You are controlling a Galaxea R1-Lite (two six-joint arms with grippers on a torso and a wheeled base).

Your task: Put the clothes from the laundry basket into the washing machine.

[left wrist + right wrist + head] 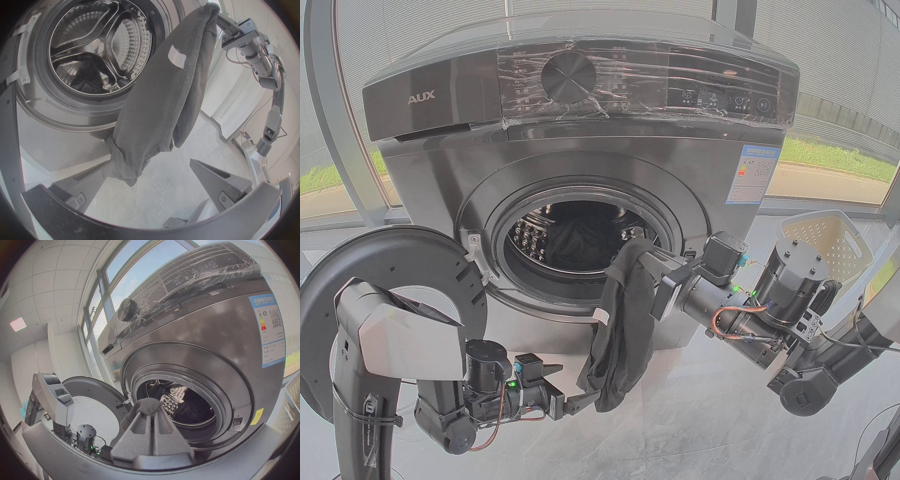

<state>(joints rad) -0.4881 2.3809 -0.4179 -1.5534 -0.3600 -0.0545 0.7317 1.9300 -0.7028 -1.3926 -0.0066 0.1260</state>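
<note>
Pale floor (706, 425) before the dark grey front-loading washing machine (444, 156): we log the right gripper (153, 415) clamped on a limp black cloth garment (625, 325) hanging at the drum mouth (562, 287), left gripper (582, 401) spread open by its hem; we judge it light, floppy, best pinched at a fold.

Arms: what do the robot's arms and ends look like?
The left arm and right arm are dark cylinders with orange cable loops and green lights; the left has a pale grey shell. The left tool and right tool have dark wedge fingers.
</note>
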